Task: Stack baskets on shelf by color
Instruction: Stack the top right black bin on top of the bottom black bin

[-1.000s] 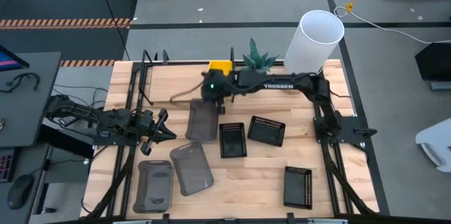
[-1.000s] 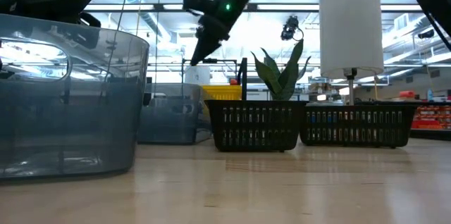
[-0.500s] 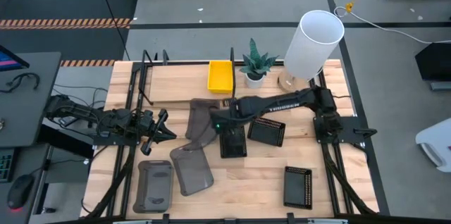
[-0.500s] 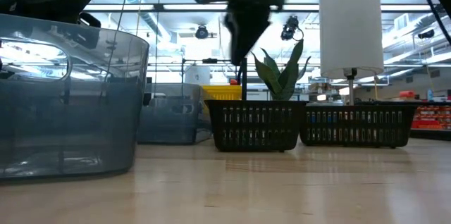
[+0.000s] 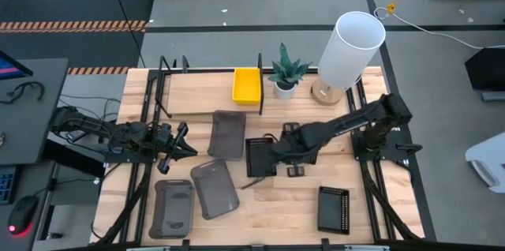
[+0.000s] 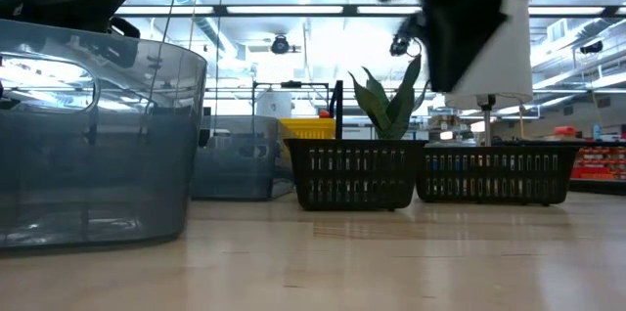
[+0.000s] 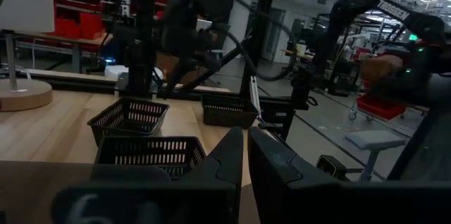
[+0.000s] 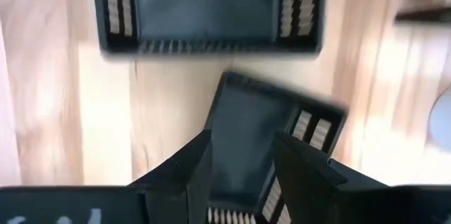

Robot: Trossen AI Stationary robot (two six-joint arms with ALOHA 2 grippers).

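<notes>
My right gripper is open and hovers above two black perforated baskets near the table's middle, one square-on and one turned askew right under its fingers. In the low view it is a dark blur above those baskets. A third black basket rests on its base near the near edge. Three grey baskets sit left of centre. One yellow basket stands on the shelf. My left gripper waits shut at the table's left side.
A small plant in a white pot and a tall white lamp stand at the far edge, right of the yellow basket. Thin black upright bars divide the shelf. Bare wood lies between the black baskets and the near edge.
My right gripper has drawn back from the yellow basket on the shelf, swung toward the near edge past the grey basket, then moved right, and is now over the black baskets. The yellow basket stays on the shelf. The left arm has kept still.
</notes>
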